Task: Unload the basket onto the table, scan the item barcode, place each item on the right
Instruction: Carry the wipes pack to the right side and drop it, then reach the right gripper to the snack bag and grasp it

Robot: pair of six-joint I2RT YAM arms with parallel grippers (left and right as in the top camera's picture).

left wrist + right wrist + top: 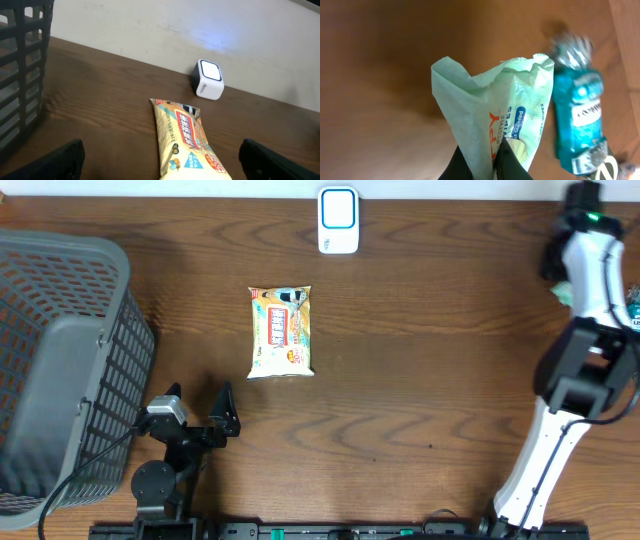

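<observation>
A pale green pack of wipes (495, 100) hangs above the wooden table, and my right gripper (492, 150) is shut on its lower edge; in the overhead view only a corner of the pack (563, 293) shows beside the right arm at the far right. The white scanner with a blue face (338, 220) stands at the back edge of the table, also visible as a small scanner (208, 80) in the left wrist view. A yellow snack pack (281, 331) lies flat in the middle. My left gripper (198, 395) is open near the front, its fingers empty and well clear of the snack pack.
A grey mesh basket (60, 360) fills the left side, its wall (20, 60) close to my left gripper. A teal mouthwash bottle (577, 115) lies on the table right of the wipes, at the table's right edge (632, 295).
</observation>
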